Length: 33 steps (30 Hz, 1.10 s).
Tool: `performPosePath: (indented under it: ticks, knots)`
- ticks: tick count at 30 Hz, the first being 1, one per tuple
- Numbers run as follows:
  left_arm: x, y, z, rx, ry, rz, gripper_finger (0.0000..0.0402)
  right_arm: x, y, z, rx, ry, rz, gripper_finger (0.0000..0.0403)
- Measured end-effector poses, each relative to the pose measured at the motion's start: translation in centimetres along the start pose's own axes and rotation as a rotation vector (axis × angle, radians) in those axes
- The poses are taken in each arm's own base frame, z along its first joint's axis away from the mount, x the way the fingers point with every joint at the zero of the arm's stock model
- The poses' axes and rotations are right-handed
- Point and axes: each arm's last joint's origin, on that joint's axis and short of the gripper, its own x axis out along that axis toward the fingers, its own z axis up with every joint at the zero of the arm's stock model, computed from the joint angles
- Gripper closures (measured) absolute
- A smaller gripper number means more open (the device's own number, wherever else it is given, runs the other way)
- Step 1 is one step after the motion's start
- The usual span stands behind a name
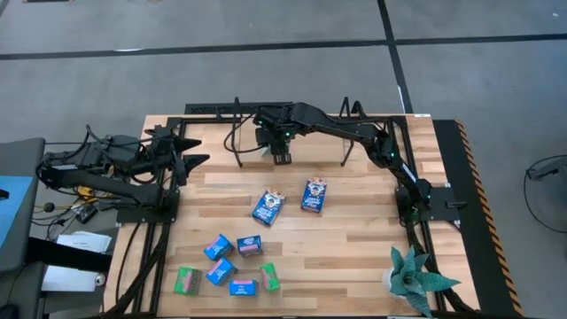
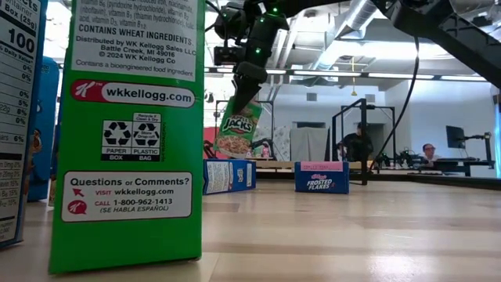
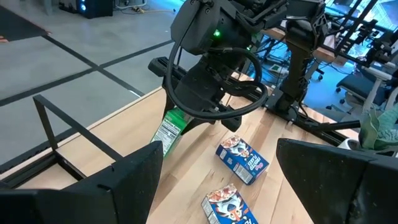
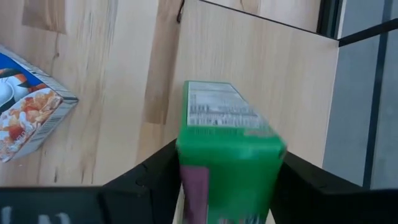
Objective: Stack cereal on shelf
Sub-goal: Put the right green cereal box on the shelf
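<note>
Hanging over the shelf (image 1: 292, 146) at the desk's far edge, the right hand (image 1: 281, 152) grips a green cereal box (image 4: 227, 155) between its fingers. Next comes setting it down squarely. The left hand (image 1: 190, 152) waits open at the side.

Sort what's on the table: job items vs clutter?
Job:
green cereal box between the right gripper fingers, over the shelf
two dark blue boxes mid-table
cluster of green and blue boxes at the near edge

Just lying about:
potted plant
left gripper, open, waiting
</note>
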Motion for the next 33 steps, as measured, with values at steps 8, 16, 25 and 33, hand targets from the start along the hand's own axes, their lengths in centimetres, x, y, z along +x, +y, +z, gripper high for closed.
performPosePath:
  ticks: [8,16,25,33]
  knots:
    - [0.00,0.00,0.00,0.000,0.000,0.000,0.0097,0.02,-0.29,-0.15,0.007,0.001,-0.003,0.0157]
    - [-0.01,0.01,-0.01,0.001,0.001,0.000,0.0097,0.00,-0.54,0.17,0.012,-0.034,-0.025,0.0157]
    - [0.00,0.05,-0.11,0.008,0.010,0.005,0.0097,0.00,-0.77,0.08,0.027,-0.034,-0.034,0.0141]
    - [-0.01,0.12,-0.25,0.016,0.023,0.010,0.0097,-0.01,-0.75,0.07,0.042,-0.031,-0.034,0.0121]
